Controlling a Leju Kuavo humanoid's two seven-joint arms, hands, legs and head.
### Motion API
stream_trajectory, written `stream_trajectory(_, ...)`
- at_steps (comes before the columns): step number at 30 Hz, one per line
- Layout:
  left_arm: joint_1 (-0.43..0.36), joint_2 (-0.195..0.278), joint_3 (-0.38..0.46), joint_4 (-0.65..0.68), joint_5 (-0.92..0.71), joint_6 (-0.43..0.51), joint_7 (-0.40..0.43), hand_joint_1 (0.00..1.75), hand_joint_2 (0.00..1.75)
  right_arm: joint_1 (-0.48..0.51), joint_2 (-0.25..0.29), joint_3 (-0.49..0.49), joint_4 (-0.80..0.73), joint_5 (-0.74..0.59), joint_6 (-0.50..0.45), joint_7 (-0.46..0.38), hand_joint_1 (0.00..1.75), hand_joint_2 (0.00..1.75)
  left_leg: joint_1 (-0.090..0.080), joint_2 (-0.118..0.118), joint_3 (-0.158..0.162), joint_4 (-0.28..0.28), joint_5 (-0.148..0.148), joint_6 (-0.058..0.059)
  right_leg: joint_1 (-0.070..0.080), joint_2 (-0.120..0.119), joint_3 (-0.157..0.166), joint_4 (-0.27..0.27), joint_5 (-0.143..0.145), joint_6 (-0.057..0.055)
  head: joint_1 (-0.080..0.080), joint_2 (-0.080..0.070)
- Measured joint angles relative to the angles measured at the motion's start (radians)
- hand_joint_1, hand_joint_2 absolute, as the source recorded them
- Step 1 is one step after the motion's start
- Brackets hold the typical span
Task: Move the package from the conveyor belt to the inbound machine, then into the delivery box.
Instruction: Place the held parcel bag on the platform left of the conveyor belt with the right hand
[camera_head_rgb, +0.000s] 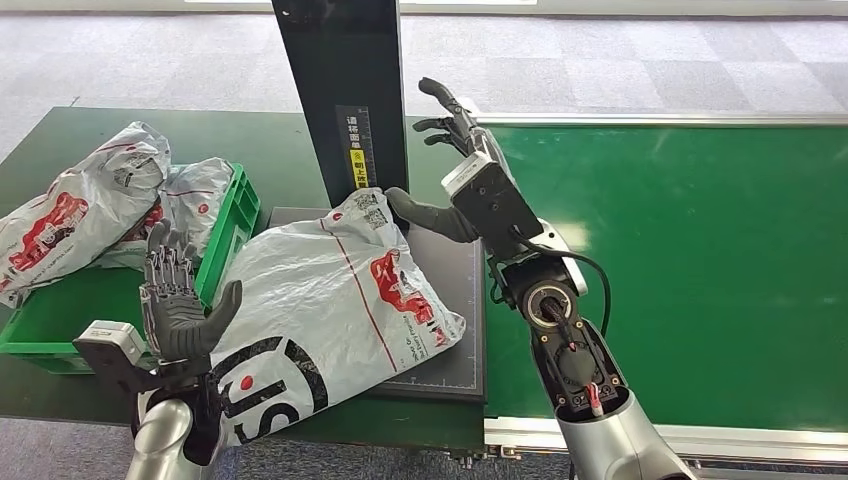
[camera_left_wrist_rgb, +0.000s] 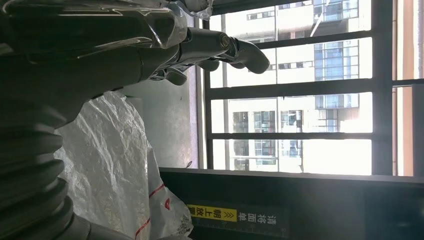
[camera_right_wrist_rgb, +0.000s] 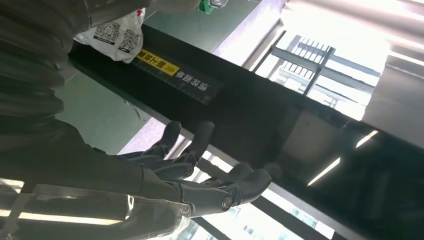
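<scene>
Package (camera_head_rgb: 330, 300) lies flat on dark inbound machine platform (camera_head_rgb: 455, 300), one end overhanging near edge. Right hand (camera_head_rgb: 450, 150) released, fingers spread, thumb touching package's far corner beside black upright column (camera_head_rgb: 345, 90). Left hand (camera_head_rgb: 180, 300) released, raised beside package. Green delivery box (camera_head_rgb: 225, 235) left, holding other packages (camera_head_rgb: 90, 205). Conveyor belt (camera_head_rgb: 700, 260) right.

Silver arms, dark grey left hand (camera_head_rgb: 178, 305), right hand (camera_head_rgb: 455, 165), black cable, open wrist housing, ribbed grey covers
</scene>
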Motion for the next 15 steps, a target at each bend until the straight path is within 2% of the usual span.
stream_trajectory(4, 0.0, -0.001, -0.001, 0.0, -0.013, -0.012, 0.011, 0.0, 1.75, 0.011, -0.005, -0.046, 0.036, -0.019, -0.013, -0.002, 0.0, 1.75, 0.0, 0.0, 0.0, 0.0, 0.0, 0.0, 0.0, 0.0, 0.0, 0.0, 0.0, 0.0, 0.0, 0.0)
stream_trajectory(7, -0.001, -0.002, -0.004, 0.001, -0.033, -0.021, 0.018, 0.0, 1.75, 0.024, -0.009, -0.083, 0.06, -0.035, -0.019, -0.034, 0.0, 1.75, 0.0, 0.0, 0.0, 0.0, 0.0, 0.0, 0.0, 0.0, 0.0, 0.0, 0.0, 0.0, 0.0, 0.0)
stream_trajectory(11, -0.002, 0.0, -0.039, 0.008, -0.164, -0.043, 0.038, 0.0, 1.75, 0.073, -0.01, -0.129, 0.03, -0.066, -0.04, -0.116, 0.0, 1.75, 0.0, -0.002, -0.001, 0.0, 0.0, 0.0, -0.001, -0.001, 0.0, 0.0, 0.0, 0.0, 0.0, 0.0)
stream_trajectory(15, -0.008, 0.001, -0.077, 0.019, -0.256, -0.052, 0.059, 0.0, 1.75, 0.114, -0.01, -0.159, -0.025, -0.082, -0.057, -0.158, 0.0, 1.75, 0.0, 0.001, -0.001, 0.0, 0.0, 0.0, -0.001, 0.002, -0.002, 0.0, 0.0, 0.0, 0.0, 0.0)
